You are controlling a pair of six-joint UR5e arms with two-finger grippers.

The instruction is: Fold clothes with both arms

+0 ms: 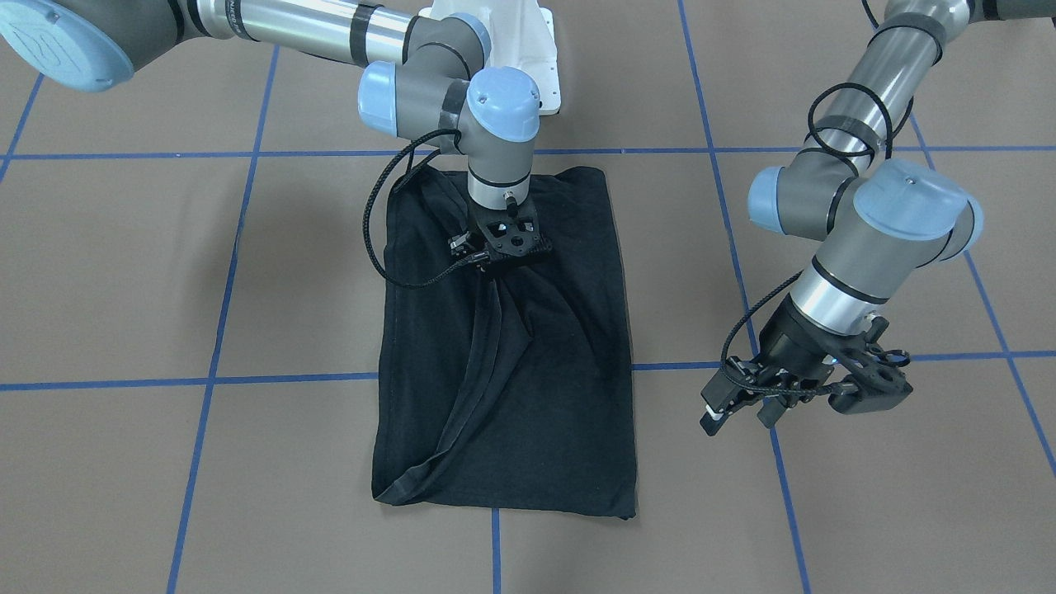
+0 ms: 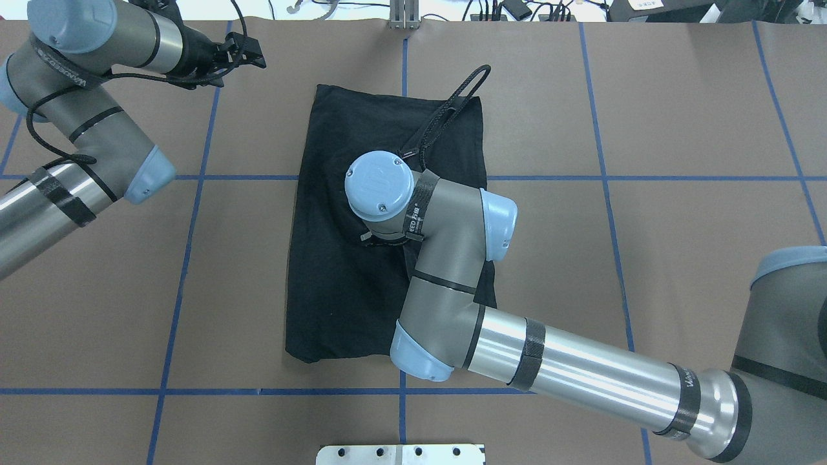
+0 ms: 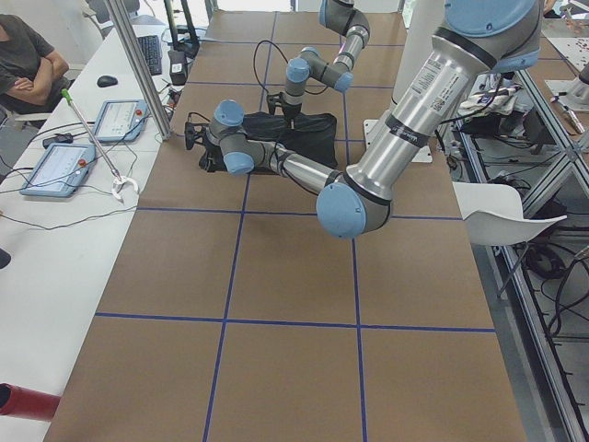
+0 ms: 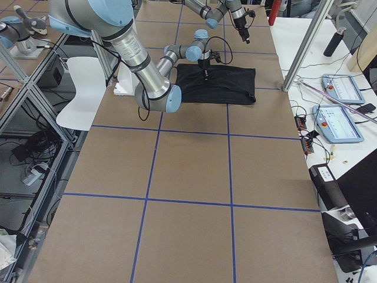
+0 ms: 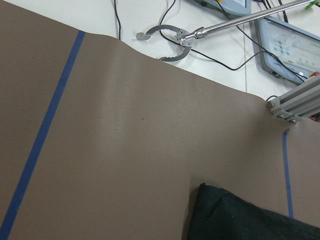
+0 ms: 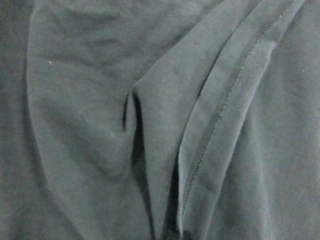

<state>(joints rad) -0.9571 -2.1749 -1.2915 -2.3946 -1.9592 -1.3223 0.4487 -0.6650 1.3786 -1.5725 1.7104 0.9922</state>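
The black T-shirt (image 1: pixel 561 371) lies folded into a long rectangle mid-table (image 2: pixel 336 258), its graphic hidden. My right gripper (image 1: pixel 502 260) is pressed down on the half nearer the robot. Cloth ridges run out from it toward a front corner. Its fingers are buried in the fabric, and it looks shut on a pinch of T-shirt. The right wrist view is filled with a stitched hem and creases (image 6: pixel 220 115). My left gripper (image 1: pixel 738 419) hovers open above bare table beside the shirt's far end (image 2: pixel 249 55). A shirt corner (image 5: pixel 240 220) shows in the left wrist view.
Blue tape lines (image 1: pixel 289 379) cross the brown table cover. The white base plate (image 1: pixel 528 49) sits at the robot's side. Beyond the far edge are an aluminium post (image 5: pixel 295 105), a grabber tool (image 5: pixel 170 37), control tablets (image 3: pixel 55 166) and a seated person (image 3: pixel 28 55).
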